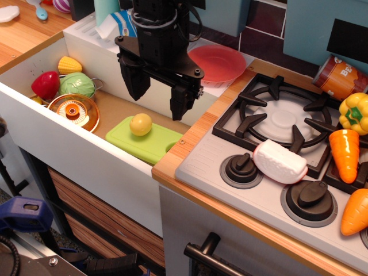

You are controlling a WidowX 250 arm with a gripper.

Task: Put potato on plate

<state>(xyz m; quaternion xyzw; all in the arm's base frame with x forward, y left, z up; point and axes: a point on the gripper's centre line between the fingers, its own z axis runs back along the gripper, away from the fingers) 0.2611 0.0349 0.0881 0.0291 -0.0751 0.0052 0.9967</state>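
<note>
Sink basin, white-walled with a tan floor: holds most of the loose toys.
- Green cutting board, flat on the basin floor at the right end, its right edge against the wooden counter.
- Potato, small, smooth, pale yellow: rests on the cutting board toward its left half, touching nothing else.
- Orange transparent lid with a centre knob, lying at the left end of the basin.
- Green round vegetable, seated in a metal pot just behind the lid.
- Red toy, left of the green vegetable.
- Ridged yellow-orange corn-like toy, at the far left corner of the basin.

Dish rack, white, behind the basin:
- Plate, red-coral, round, lying on the rack's right end, nothing on it.

Gripper, black: hangs above the basin, behind and slightly right of the potato, clear of it. The two fingers stand apart, pointing down, with nothing between them.

Stove top, grey, right of the basin:
- White and pink toy, lying across the front edge of the burner grate.
- Yellow bell pepper, at the right edge.
- Two orange carrots, below the pepper.
- Tin can, on its side behind the burner.
</note>
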